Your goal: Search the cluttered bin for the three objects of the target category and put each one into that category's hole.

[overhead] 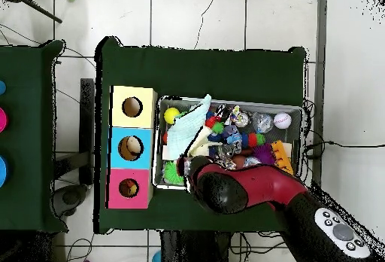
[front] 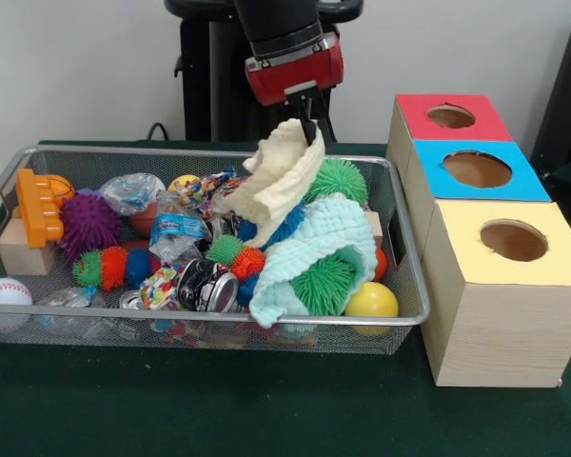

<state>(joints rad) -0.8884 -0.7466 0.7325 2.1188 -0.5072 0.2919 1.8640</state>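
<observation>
The gripper (front: 310, 130) comes down at the back rim of the wire basket (front: 411, 276), and its dark tip is closed on the top of a cream cloth (front: 278, 181), which hangs lifted from it in a loose fold. The cloth's lower end trails down onto the heap in the basket. From overhead the red arm (overhead: 256, 187) covers the gripper and only a pale strip of the cloth shows past it.

Just under the cloth lies a light blue knitted cloth (front: 314, 255), draped over a spiky green ball (front: 324, 286); a second spiky green ball (front: 339, 179) sits behind it by the back rim. A yellow ball (front: 371, 300) lies in the basket's front right corner. In the middle are crushed cans (front: 207, 284), a crumpled water bottle (front: 176, 233) and small spiky balls in red, green and blue. Toward the left end are a spiky purple ball (front: 88, 224), an orange plastic toy (front: 38, 205) resting on a wooden block (front: 24, 252), and a baseball (front: 5, 293) in the front left corner.

Right of the basket, on the green tabletop (front: 266, 409), stand three wooden boxes in a row touching each other, each with a round hole on top: the yellow box (front: 552, 252) nearest, the blue box (front: 528, 186) in the middle, the red box (front: 485, 119) farthest. Overhead, the blue box's hole shows something pale inside.
</observation>
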